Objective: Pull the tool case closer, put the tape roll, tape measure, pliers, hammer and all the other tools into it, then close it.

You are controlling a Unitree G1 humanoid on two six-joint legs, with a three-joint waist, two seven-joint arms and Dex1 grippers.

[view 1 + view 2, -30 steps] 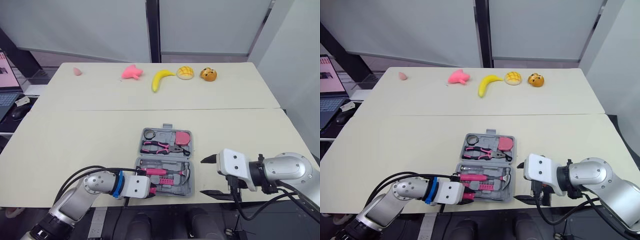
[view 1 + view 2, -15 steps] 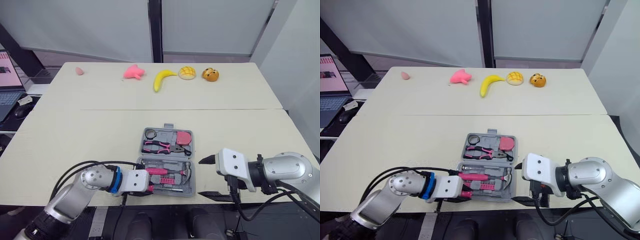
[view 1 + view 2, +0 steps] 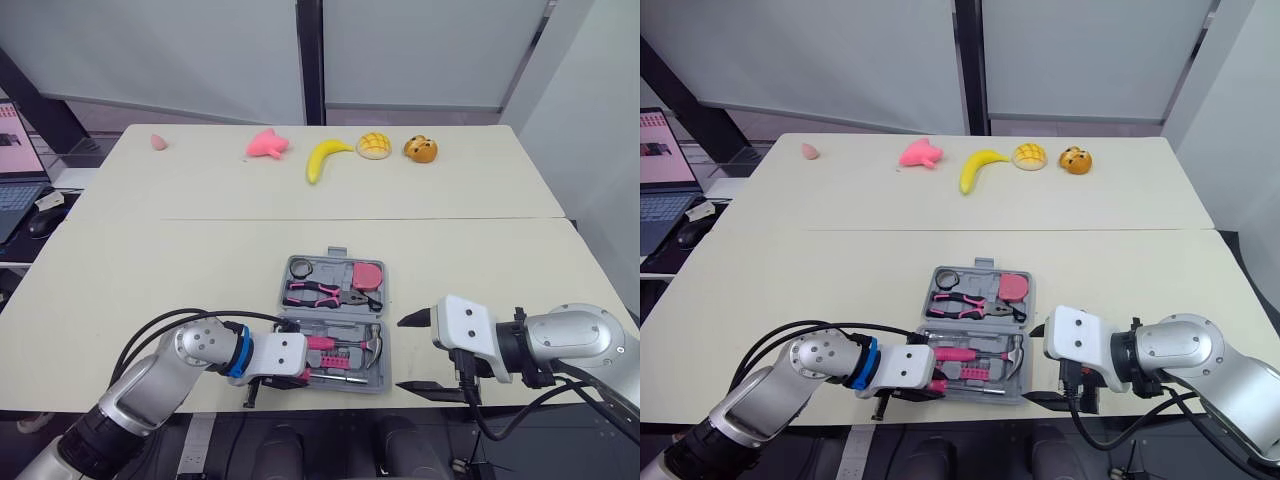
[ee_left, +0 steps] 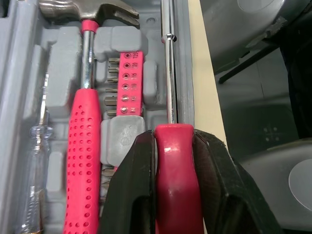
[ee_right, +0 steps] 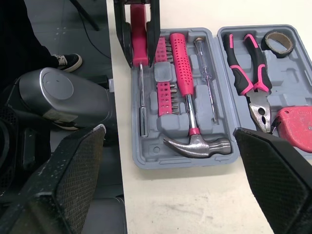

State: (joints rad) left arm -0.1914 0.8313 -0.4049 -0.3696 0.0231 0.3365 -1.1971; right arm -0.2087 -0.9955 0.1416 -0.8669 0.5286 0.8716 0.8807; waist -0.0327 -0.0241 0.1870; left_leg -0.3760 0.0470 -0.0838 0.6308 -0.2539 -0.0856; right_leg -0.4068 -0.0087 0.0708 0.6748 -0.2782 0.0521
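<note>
Banana (image 3: pixel 325 158), pink toy (image 3: pixel 267 144), perhaps a bun (image 3: pixel 372 145), far back.

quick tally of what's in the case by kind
hammer: 1
pliers: 1
tape roll: 1
tape measure: 1
screwdriver: 1
tester: 1
bit rack: 1
total: 7

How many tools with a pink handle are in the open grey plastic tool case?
3: the steel hammer in the near half, the screwdriver at its front edge in the left gripper, the pliers in the far half.
</note>
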